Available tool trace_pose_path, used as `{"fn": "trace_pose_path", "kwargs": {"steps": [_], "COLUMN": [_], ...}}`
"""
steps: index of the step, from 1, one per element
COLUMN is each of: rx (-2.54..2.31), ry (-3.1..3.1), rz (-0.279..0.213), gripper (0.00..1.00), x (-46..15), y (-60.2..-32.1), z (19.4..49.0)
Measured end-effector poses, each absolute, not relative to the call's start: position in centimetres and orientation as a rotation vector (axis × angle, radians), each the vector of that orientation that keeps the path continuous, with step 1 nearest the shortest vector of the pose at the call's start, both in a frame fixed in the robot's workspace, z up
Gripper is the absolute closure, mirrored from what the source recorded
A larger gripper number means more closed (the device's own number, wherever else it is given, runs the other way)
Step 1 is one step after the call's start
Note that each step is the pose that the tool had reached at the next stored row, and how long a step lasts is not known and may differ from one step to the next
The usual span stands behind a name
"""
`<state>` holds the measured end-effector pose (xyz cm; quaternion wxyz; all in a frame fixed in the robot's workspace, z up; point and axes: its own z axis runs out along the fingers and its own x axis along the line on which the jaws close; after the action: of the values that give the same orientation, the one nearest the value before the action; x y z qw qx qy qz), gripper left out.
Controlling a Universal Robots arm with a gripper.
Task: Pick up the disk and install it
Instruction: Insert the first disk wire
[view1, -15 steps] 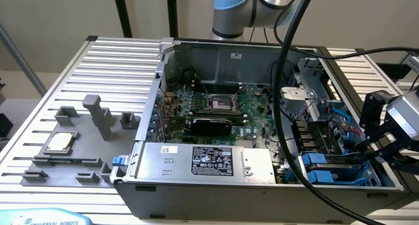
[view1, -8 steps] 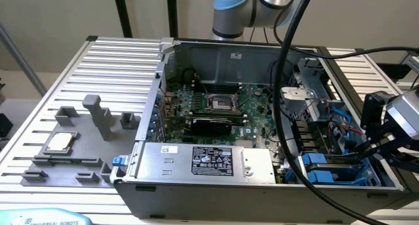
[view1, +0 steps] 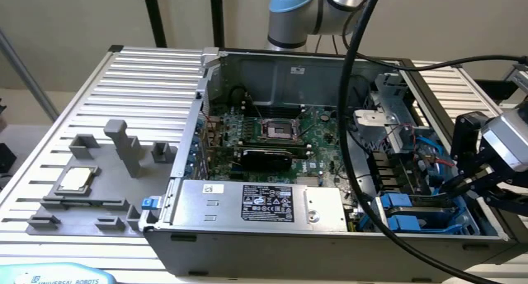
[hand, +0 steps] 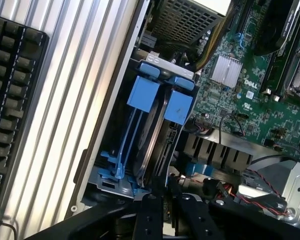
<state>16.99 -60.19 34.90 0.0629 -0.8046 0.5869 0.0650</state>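
The open computer case [view1: 330,154] sits on a ribbed metal table [view1: 140,80], and everything here is placed from that case. The disk [hand: 155,145] stands on its thin edge in the blue drive bay [view1: 429,216] at the case's near corner, on the exterior view's right. It is a flat grey slab with blue plastic tabs [hand: 162,102] at one end, and blue rails run along its sides. The bay walls press close on both sides, so there is little room there. The case wall runs just beside the bay, with the ribbed table right outside it. The claw [hand: 165,192] is black and hard-looking, and it hangs right at the disk's nearest edge. Its two fingers [hand: 149,210] stand very close together, with just a thin gap, and the disk's edge lines up with that gap. I cannot tell if they are pinching the disk or are only beside it. The arm [view1: 495,154] reaches in over the case's wall on the exterior view's right, and a thick black cable [view1: 350,111] loops across the case. Inside the case lies a green board [view1: 272,142] with many tiny parts. A grey metal box [view1: 256,203] with a label fills the near side of the case. Outside the case, on the exterior view's left, a grey tray [view1: 91,191] holds a small square chip [view1: 74,180].
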Motion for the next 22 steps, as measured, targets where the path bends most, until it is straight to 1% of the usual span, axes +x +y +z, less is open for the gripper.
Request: {"fn": "trace_pose_path", "kwargs": {"steps": [9,16,22], "rx": [-2.430,-2.385,-2.324], "ry": [1.775,1.835,1.923], "rz": [0.196,0.189,0.170], "gripper": [0.84,0.84,0.84], "x": [13.8,13.6,13.6], "y": [-59.9,-59.9,-59.9], "z": [35.0,34.9,34.9]}}
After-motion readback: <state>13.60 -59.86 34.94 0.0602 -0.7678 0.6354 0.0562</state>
